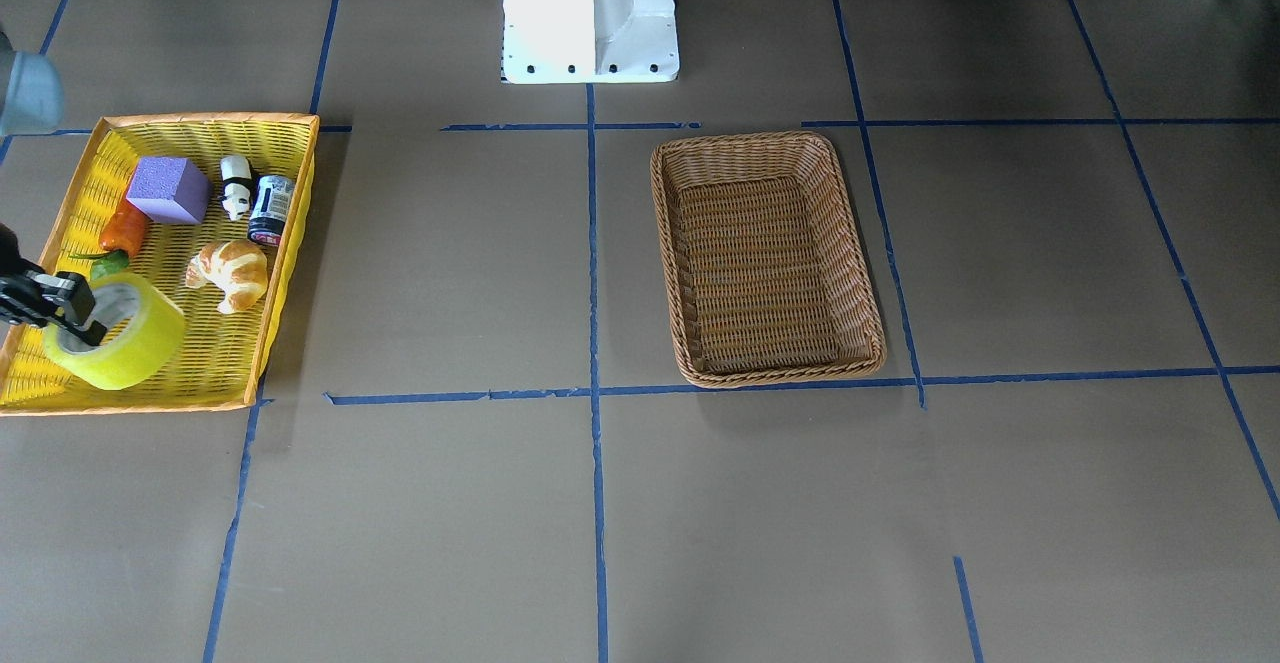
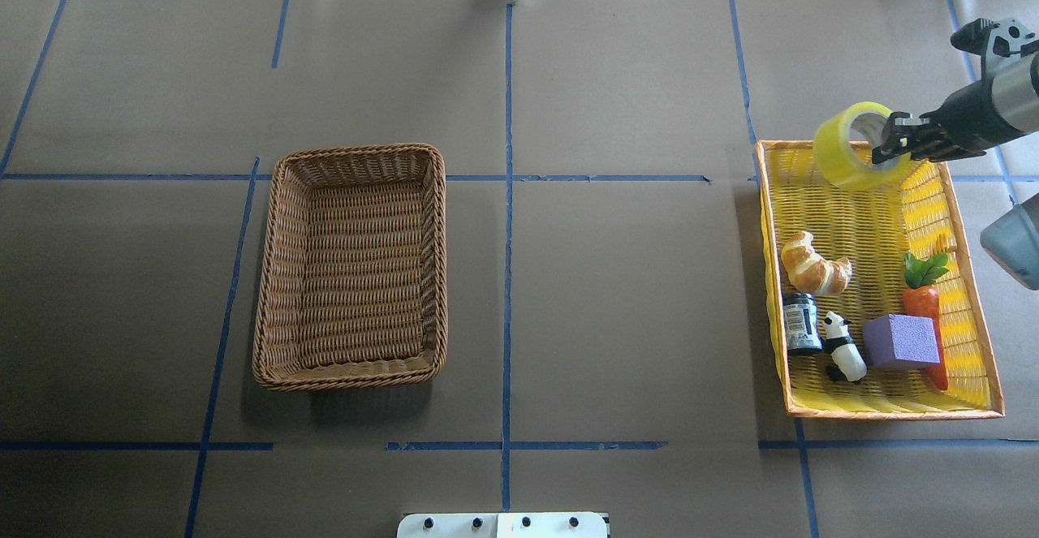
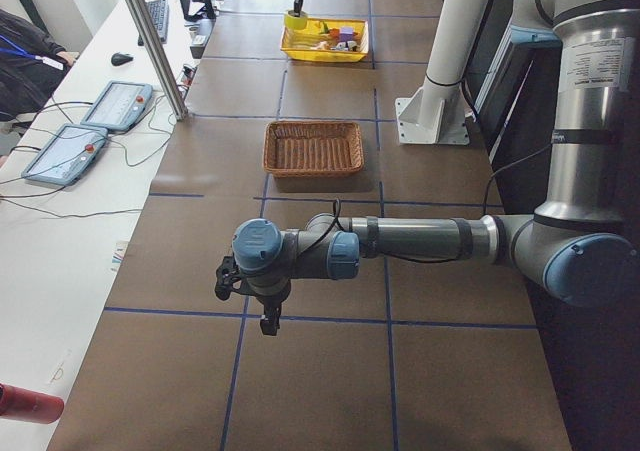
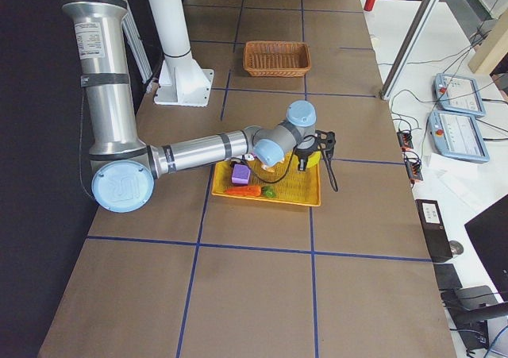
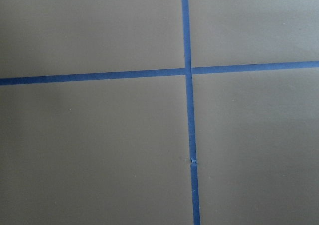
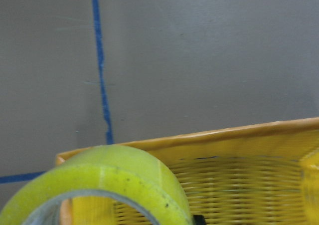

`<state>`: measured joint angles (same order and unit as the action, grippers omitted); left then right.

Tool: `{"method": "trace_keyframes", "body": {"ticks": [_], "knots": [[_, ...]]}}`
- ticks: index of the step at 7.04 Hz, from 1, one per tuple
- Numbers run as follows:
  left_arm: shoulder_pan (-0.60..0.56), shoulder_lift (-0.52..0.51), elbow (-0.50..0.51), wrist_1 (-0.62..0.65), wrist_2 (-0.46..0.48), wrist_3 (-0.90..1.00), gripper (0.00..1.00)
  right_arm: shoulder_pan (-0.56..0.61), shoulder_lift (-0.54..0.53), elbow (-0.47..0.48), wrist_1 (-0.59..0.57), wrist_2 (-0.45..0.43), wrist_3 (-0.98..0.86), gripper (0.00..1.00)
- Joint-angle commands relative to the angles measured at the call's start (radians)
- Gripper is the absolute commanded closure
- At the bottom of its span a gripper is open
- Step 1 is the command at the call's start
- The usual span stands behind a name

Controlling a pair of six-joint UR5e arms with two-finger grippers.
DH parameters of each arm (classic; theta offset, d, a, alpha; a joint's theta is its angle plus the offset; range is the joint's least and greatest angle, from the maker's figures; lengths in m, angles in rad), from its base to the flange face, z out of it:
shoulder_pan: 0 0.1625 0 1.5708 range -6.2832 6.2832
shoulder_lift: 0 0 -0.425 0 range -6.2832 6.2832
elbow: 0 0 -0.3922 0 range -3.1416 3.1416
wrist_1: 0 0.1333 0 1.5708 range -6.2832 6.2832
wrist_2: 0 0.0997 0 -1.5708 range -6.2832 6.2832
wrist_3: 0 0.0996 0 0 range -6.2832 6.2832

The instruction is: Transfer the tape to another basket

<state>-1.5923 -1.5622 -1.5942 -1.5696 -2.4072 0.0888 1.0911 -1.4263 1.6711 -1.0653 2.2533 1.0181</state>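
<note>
The yellow tape roll [image 2: 848,157] hangs tilted above the far corner of the yellow tray [image 2: 893,412]. My right gripper [image 2: 889,144] is shut on its wall, one finger inside the white core. The roll also shows in the front view [image 1: 125,338] and fills the bottom of the right wrist view [image 6: 114,180]. The brown wicker basket [image 2: 349,376] sits empty, left of the table's middle, far from the tape. My left gripper [image 3: 268,321] hovers over bare table far from both baskets; I cannot tell if it is open or shut.
The yellow tray holds a croissant [image 2: 814,264], a dark can [image 2: 802,323], a panda figure [image 2: 842,347], a purple block [image 2: 899,342] and a carrot [image 2: 924,299]. The robot's white base [image 1: 590,13] stands at the table edge. Blue tape lines cross the brown tabletop.
</note>
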Motion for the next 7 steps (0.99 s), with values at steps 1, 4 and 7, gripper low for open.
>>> {"method": "trace_keyframes", "body": {"ticks": [1, 4, 7], "knots": [[0.017, -0.005, -0.062, -0.001, -0.010, -0.032, 0.00, -0.127, 0.123, 0.013, 0.005, -0.015, 0.266, 1.00], [0.167, -0.006, -0.148, -0.207, -0.053, -0.403, 0.00, -0.249, 0.210, 0.032, 0.196, -0.070, 0.613, 1.00], [0.358, -0.016, -0.155, -0.748, -0.131, -1.105, 0.00, -0.364, 0.210, 0.029, 0.573, -0.193, 0.872, 0.99]]}}
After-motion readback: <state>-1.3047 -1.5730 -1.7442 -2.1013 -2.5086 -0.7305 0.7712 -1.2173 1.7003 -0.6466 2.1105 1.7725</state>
